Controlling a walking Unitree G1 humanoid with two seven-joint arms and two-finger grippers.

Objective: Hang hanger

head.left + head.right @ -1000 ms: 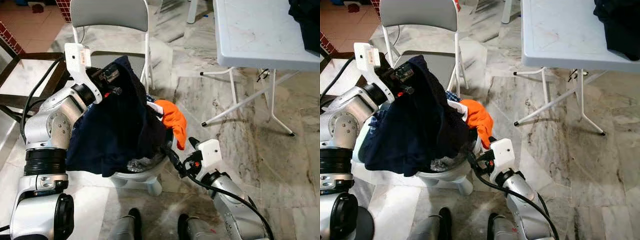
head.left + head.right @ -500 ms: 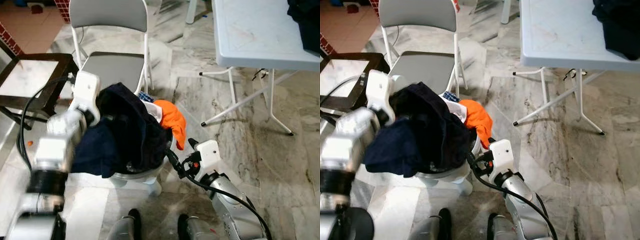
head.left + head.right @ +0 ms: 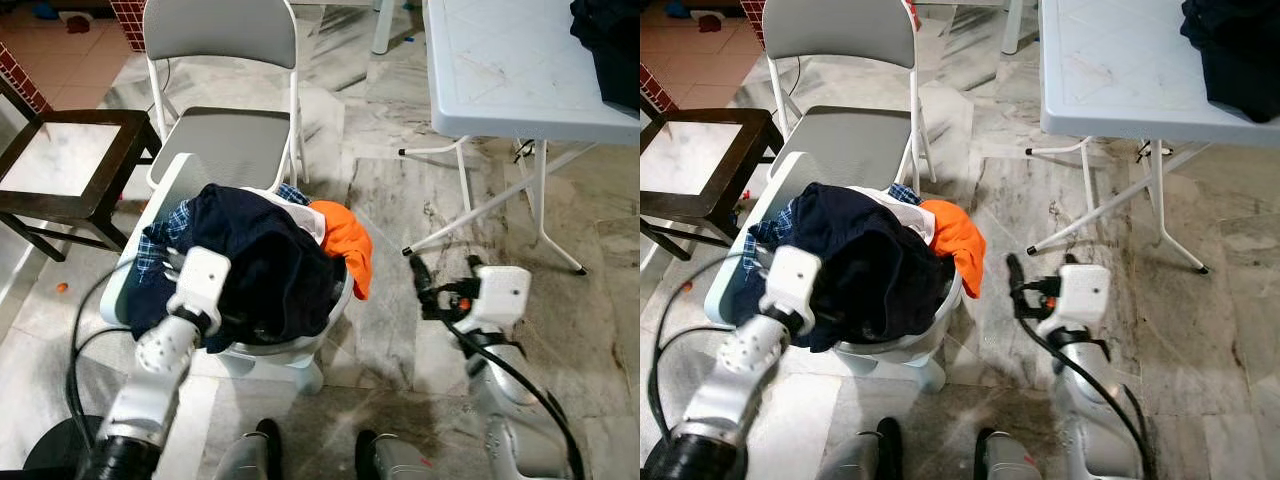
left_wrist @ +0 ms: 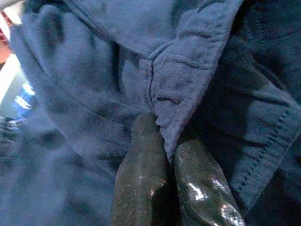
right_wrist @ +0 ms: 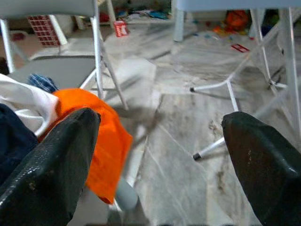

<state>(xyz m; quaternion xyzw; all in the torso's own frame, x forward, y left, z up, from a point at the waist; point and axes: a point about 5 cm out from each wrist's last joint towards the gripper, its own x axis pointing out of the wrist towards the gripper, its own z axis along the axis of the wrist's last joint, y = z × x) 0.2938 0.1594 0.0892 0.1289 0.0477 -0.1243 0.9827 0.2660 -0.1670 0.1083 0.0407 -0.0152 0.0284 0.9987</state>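
Maybe the dark blue garment (image 3: 265, 265) could slip, or drag the orange cloth (image 3: 345, 240) out over the right edge of the laundry basket (image 3: 165, 190), because the left gripper (image 4: 162, 155) pinched only a thin fold of it. The right gripper (image 5: 160, 155) hung spread wide over the floor. I could see no hanger

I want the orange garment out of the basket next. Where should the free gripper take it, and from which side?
Right gripper, open, could pinch the orange garment's hanging flap outside the basket's rim, approaching from the robot's right; that fold droops free of the navy garment.
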